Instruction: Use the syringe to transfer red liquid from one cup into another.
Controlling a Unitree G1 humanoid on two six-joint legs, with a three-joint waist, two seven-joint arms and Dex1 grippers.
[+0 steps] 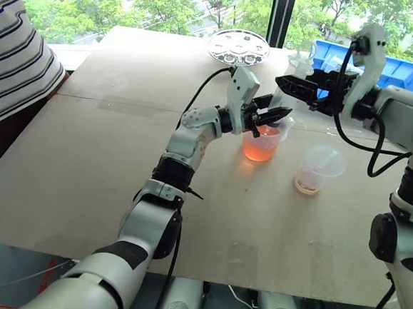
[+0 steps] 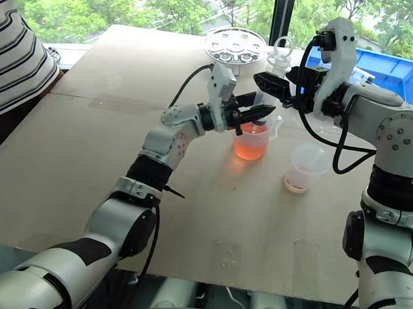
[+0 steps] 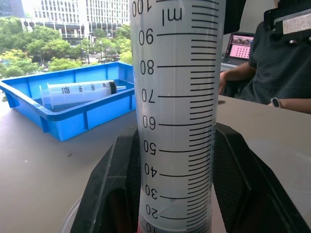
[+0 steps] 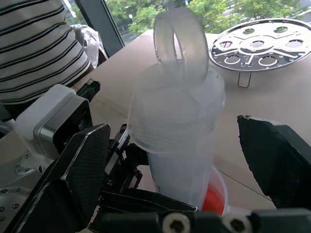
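A wide brown table [image 1: 83,180] fills the scene, with a window and green trees beyond its far edge. A person in a striped shirt [image 1: 13,60] sits at the left edge. In the left wrist view another person in a dark shirt [image 3: 272,73] sits at the table beside a laptop [image 3: 241,46]. A blue bin [image 1: 406,70] lies at the far right; in the left wrist view a fat syringe [image 3: 80,92] with bold print lies inside it. A round metal rack [image 1: 238,47] with holes stands at the far middle.

The beaker [image 1: 262,146] sits near the table's middle and holds the red liquid [image 1: 259,151]. The cup [image 1: 318,170] stands just to its right, apart from it, with a thin layer of the same liquid at its bottom.

The left gripper [image 1: 270,116] reaches in from the left above the beaker, its jaws clamped on the barrel of the syringe [image 3: 177,116], which stands upright with its lower end down in the beaker. The scale marks on the barrel face the left wrist camera.

The right gripper [image 1: 290,85] comes in from the right, level, at the top of the syringe. Its jaws are spread wide, one finger [image 4: 77,179] on each side of the flange and the ring-shaped plunger top [image 4: 177,36], not touching them.
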